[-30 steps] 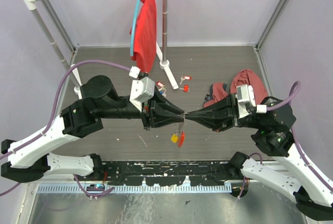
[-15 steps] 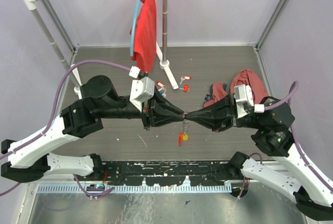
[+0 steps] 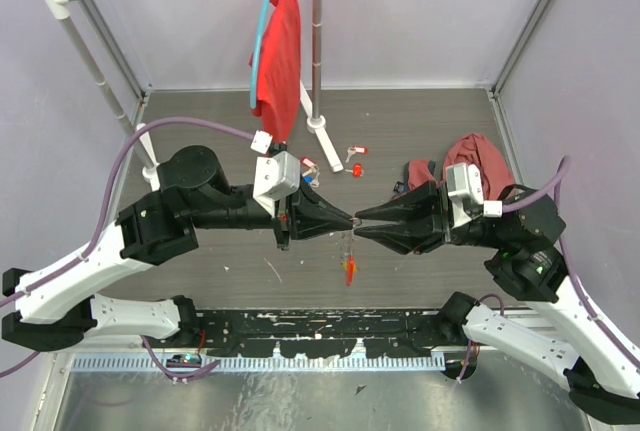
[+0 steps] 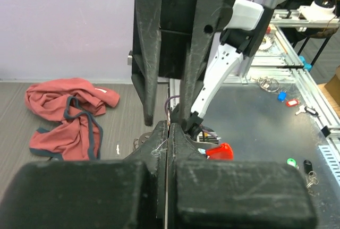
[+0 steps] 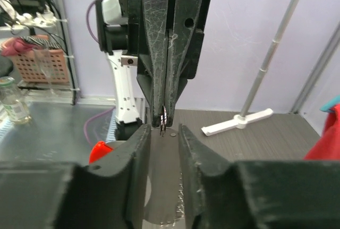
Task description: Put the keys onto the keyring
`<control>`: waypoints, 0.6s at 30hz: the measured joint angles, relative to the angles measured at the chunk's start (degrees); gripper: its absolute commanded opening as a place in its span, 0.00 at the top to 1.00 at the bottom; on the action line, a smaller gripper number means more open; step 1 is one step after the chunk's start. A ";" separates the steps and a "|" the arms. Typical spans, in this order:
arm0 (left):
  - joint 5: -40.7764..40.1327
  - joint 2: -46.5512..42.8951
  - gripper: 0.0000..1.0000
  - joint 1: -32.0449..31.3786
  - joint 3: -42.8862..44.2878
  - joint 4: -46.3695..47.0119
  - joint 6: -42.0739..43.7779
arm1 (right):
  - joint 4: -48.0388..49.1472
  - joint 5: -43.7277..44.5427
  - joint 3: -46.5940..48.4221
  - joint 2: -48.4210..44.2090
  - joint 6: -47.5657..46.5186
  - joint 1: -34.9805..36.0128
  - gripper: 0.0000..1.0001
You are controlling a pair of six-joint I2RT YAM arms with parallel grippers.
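Observation:
The keyring hangs in mid-air over the middle of the table, its thin chain (image 3: pixel 350 246) running down to the red plastic piece (image 3: pixel 349 271). My left gripper (image 3: pixel 352 221) is shut on the small metal ring (image 5: pixel 164 117) at the top of the keyring. In the left wrist view its jaws (image 4: pixel 169 125) are pressed together, with the red piece (image 4: pixel 219 151) below them. My right gripper (image 3: pixel 359 223) faces it tip to tip and stands open (image 5: pixel 162 130), with the ring just beyond its fingertips. Three keys with red tags (image 3: pixel 355 151) (image 3: pixel 308 163) and one with a blue tag lie on the table behind.
A clothes rack at the back holds a red garment (image 3: pixel 278 51) on a blue hanger, and its white foot (image 3: pixel 325 136) rests near the loose keys. A crumpled red cloth (image 3: pixel 470 161) lies behind my right arm. Purple walls close in the table.
My right gripper has opened and let go of the ring. My left gripper has shut on it. The keyring stopped swinging and hangs straight; the yellow tag still shows partly behind the red piece.

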 measured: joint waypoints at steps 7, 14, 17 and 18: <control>-1.92 0.39 1.00 0.00 2.14 -6.56 4.98 | -10.54 4.46 5.27 -1.14 -6.29 0.00 0.38; -6.32 -1.03 1.00 0.00 2.34 -9.90 10.73 | -17.70 12.07 6.10 -6.84 -8.87 0.00 0.29; -8.04 -2.71 1.00 0.00 1.68 -9.88 13.00 | -18.99 13.99 6.10 -7.78 -8.81 0.00 0.28; -8.61 -3.30 1.00 0.00 1.31 -9.66 13.77 | -19.19 14.45 6.01 -7.80 -8.76 0.00 0.28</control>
